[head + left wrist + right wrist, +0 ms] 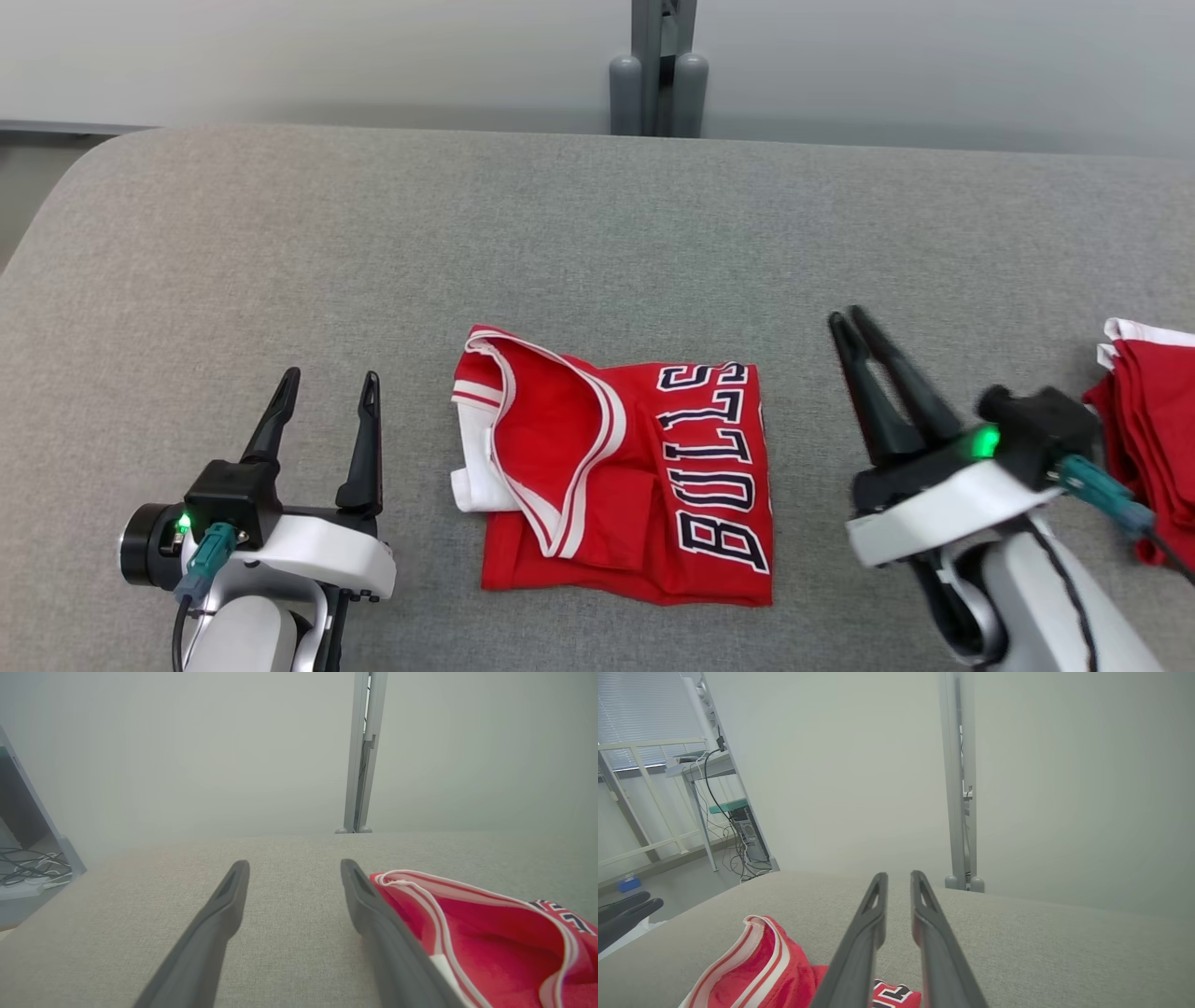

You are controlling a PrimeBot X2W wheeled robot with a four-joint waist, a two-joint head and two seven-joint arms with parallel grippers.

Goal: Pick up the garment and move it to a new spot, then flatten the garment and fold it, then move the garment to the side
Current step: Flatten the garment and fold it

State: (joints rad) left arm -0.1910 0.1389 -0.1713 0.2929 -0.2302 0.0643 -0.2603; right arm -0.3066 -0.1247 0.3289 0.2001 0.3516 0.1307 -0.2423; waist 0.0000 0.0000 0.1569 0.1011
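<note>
**Folded jersey mid-table, both grippers clear of it**

Hidden or cropped, first. Cannot see the lower layers of the red jersey (635, 523), tucked under the top fold, so cannot count them. Can read "BULLS" sideways in the head view; reduced to a few strokes at the frame edge in each wrist view. Cropped by the bottom and right edges in the left wrist view, and by the bottom edge in the right wrist view, partly behind that gripper's own fingers. At the right edge of the head view, a red pile (1153, 420) with a white hem on top, cut off by the frame and partly behind the right wrist housing; impossible to say how many pieces. Both forearms cut off at the bottom of the head view.

Placement: jersey lying on the grey table (560, 233), toward the near edge, between the two grippers and touching neither, white-trimmed opening gaping on its left side.

Counted:
- one jersey
- one red pile
- two grippers, four dark fingers in all
- two green lights, one per wrist
- one grey post (658, 75) behind the far edge

Left gripper (331, 373): spread wide, nothing between the fingers, just beside the jersey's left edge.

Right gripper (844, 315): parted by only a slim gap, holding nothing, right of the jersey.
</note>
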